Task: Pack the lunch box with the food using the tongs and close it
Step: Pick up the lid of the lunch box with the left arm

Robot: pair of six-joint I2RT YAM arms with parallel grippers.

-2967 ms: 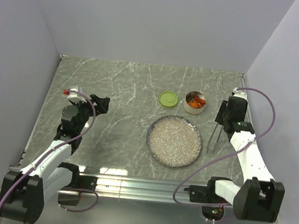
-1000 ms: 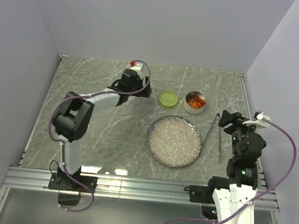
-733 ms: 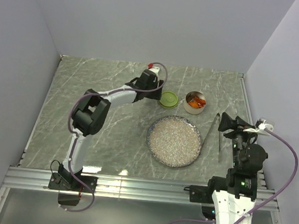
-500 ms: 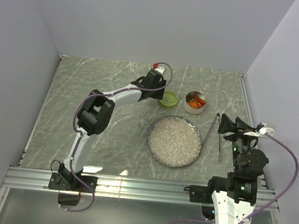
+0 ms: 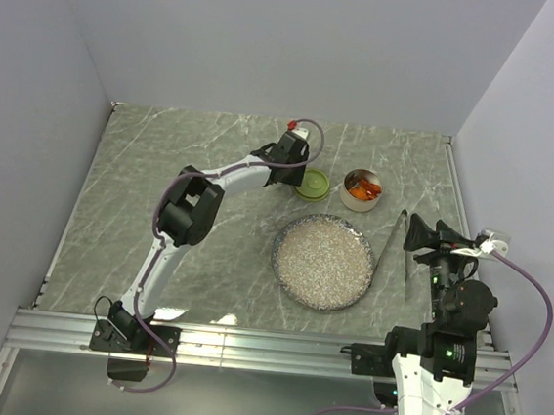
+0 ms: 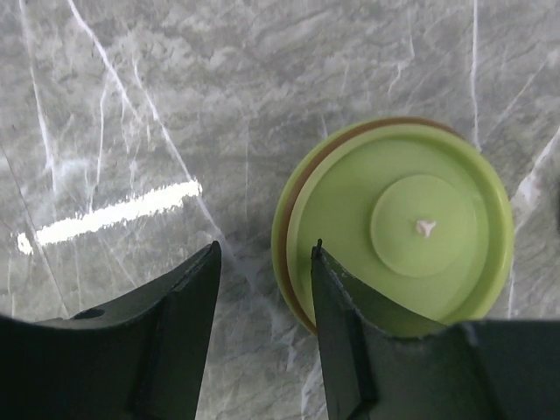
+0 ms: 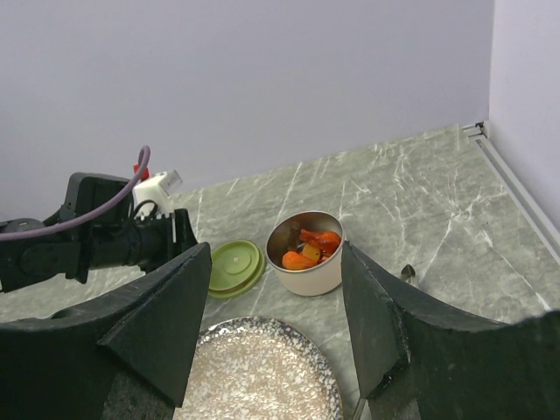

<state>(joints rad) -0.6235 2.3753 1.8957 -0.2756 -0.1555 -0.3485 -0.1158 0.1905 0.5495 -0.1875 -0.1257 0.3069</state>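
Note:
The lunch box (image 5: pixel 361 190) is a small open steel tin at the back of the table, and its lime-green lid (image 5: pixel 312 183) lies flat just to its left. Orange and red food (image 7: pixel 311 244) fills the lunch box (image 7: pixel 304 255). My left gripper (image 6: pixel 265 249) is open over the left rim of the lid (image 6: pixel 411 227): one finger is above the lid, the other above bare table. The tongs (image 5: pixel 394 236) lie on the table right of the plate. My right gripper (image 7: pixel 276 249) hangs open and empty high above the tongs, facing the tin.
A large speckled grey plate (image 5: pixel 323 261) with nothing on it sits in front of the tin and lid. The left arm (image 5: pixel 231 174) stretches across the back middle of the table. Walls close in the table at left, back and right.
The left arm has swung right along the back of the table to the lid, and its jaws have narrowed. The right arm has risen, and its jaws have widened.

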